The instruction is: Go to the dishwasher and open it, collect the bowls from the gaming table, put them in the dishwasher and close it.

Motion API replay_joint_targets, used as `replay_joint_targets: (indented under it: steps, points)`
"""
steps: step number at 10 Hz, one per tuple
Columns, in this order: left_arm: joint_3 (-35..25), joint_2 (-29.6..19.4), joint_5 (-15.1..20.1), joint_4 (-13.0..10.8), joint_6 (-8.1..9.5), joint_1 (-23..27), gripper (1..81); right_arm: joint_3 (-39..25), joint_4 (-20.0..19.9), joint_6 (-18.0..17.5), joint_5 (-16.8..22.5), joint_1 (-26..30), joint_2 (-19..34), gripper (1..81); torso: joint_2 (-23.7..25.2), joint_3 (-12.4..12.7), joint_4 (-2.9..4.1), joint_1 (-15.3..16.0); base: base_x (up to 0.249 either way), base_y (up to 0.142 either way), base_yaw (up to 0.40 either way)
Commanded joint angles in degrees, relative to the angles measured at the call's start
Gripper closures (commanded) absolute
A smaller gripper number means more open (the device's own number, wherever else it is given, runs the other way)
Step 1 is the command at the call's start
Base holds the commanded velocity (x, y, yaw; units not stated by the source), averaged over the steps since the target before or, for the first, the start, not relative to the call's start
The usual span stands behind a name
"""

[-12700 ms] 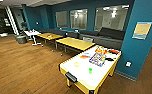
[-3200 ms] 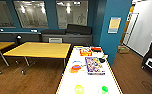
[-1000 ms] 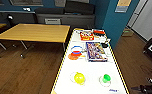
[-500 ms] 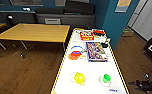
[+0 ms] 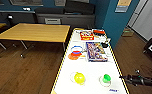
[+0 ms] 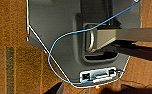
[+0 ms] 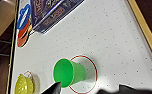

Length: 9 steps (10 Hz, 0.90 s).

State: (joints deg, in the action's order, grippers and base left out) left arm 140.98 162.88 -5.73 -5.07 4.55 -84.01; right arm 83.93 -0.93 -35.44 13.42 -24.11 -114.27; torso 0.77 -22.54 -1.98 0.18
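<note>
On the long narrow white-topped gaming table with a yellow edge (image 5: 92, 67), near its close end, sit two small round plastic bowls: a yellow-green bowl (image 5: 79, 78) toward the left side and a bright green bowl (image 5: 106, 78) toward the right, well apart from each other. Both look smooth and glossy; each rests on a printed ring on the tabletop. Right wrist view shows the tabletop as matte white w/ fine dark speckles, the green bowl w/ tapered walls, standing on a thin red circle. The yellow-green one is cut off at that frame's edge.

Further along the top: a flat rectangular board-game box w/ busy blue and multicolour print (image 5: 96, 51), a smaller red and yellow box (image 5: 86, 35) beyond it, and overlapping flat rings in blue, red and orange (image 5: 75, 52) beside the big box. Small items at the far end are too blurred to name.

Right gripper (image 5: 122, 77), a dark slim arm end, comes in from the right just beside the green bowl, not touching it. Its fingers look parted; only dark tips show in its wrist view.

Left wrist view looks down on the robot's own grey base w/ a blue cable (image 6: 67, 37) looped over it, above brown wood-plank floor (image 6: 12, 62). Left tool's state can't be told.

Left of the white table stands a wooden-topped table on metal legs (image 5: 34, 32).
</note>
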Motion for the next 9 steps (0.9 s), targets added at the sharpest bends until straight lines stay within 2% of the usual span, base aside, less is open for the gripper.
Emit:
replay_joint_targets:
  steps: [1, 2, 4, 5, 6, 9]
  points:
    - [0.5, -0.1, 4.1, 0.2, -0.06, -0.1, 1.0, 2.3, -0.8, -0.2, 1.3, 7.7, 1.0, 1.0, 0.0, 0.0, 0.00, 0.0, 0.000, 0.000, 0.000]
    - [1.2, 0.3, 4.1, 0.2, -0.06, -0.1, 1.0, 3.9, -1.0, -0.7, 1.2, 7.6, -0.5, 1.0, 0.0, 0.0, 0.00, 0.0, 0.000, 0.000, 0.000]
    - [2.5, 1.1, 4.1, 0.2, -0.06, -0.1, 1.0, 7.9, -1.4, -6.9, 1.6, 7.9, -2.7, 1.0, 0.0, 0.0, 0.00, 0.0, 0.000, 0.000, 0.000]
    - [2.8, 1.4, 4.1, 0.3, -0.06, -0.1, 1.0, 9.4, -1.4, -8.6, 3.9, 9.1, -3.4, 1.0, 0.0, 0.0, 0.00, 0.0, 0.000, 0.000, 0.000]
    - [2.8, 1.4, 4.1, 0.3, -0.06, -0.1, 1.0, 10.6, -1.3, -9.8, 6.9, 10.0, -4.4, 1.0, 0.0, 0.0, 0.00, 0.0, 0.000, 0.000, 0.000]
    - [2.8, 1.6, 4.1, 0.3, -0.06, -0.1, 1.0, 12.3, -1.4, -10.5, 7.8, 12.1, -6.2, 1.0, 0.0, 0.0, 0.00, 0.0, 0.000, 0.000, 0.000]
